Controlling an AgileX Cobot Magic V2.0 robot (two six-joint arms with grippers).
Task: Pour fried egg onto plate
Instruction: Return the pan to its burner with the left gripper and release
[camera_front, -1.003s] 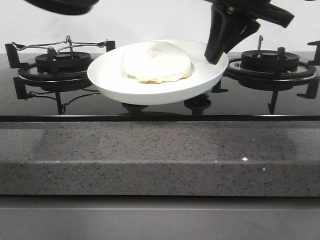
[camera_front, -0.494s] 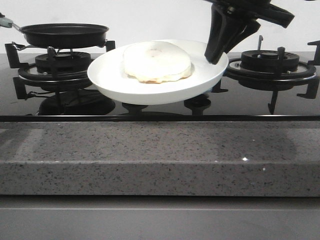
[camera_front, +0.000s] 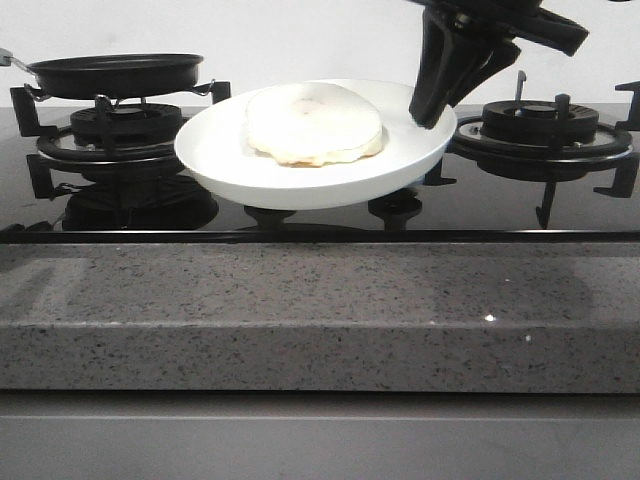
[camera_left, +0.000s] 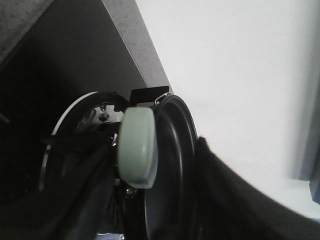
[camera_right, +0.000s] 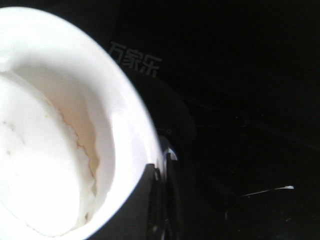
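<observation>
**Basically done: egg is on the plate, pan back on the burner**

Egg status: the fried egg lies flat in the middle of the plate, pale side up, no yolk visible from the front. Pour step looks complete, judging by how things lie.

Plate: held in the air above the hob, centre of the counter towards the back edge, tilted slightly down to the front. The right gripper is clamped on the plate's rim at its right side; the right wrist view shows a dark finger against the rim, with the egg's edge well inside the dish.

Pan: the black frying pan is empty and sits level at the left burner, back-left of the counter. It rests on the grate. In the left wrist view the pale green handle end lies between dark gripper parts; the left gripper is opening to let go of the handle.

Next, my read:
- left: finish letting go and lift clear without dragging the handle.
- right: lower the plate level onto free counter; the one-sided rim grip means tilt is the risk, and the egg could slide towards the front edge.
</observation>
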